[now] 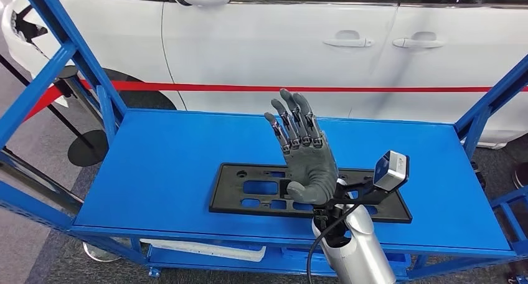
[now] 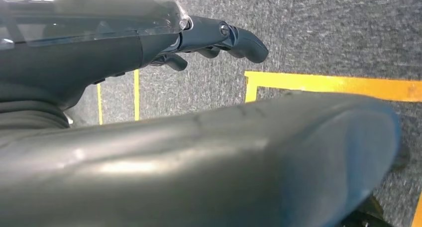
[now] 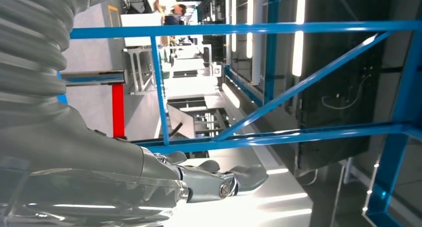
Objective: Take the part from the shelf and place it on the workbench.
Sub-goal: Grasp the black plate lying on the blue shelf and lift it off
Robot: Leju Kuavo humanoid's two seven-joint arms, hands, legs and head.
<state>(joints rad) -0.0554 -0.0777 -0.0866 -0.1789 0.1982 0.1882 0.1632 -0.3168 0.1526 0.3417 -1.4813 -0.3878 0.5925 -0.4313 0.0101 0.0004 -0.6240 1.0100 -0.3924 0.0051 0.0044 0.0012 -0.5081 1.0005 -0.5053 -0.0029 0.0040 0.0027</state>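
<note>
Robot's right hand raised above a flat black part on a blue shelf.
The part lies at shelf centre. The hand, at five o'clock from centre, is released, fingers straight toward twelve; it should lower flat and grip the near edge. The left hand hangs with fingers open, holding nothing.

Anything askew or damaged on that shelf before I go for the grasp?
Nothing stands out. The flat black plastic part lies flat on the blue shelf, no visible damage; the right hand hovers above it, fingers spread.
</note>
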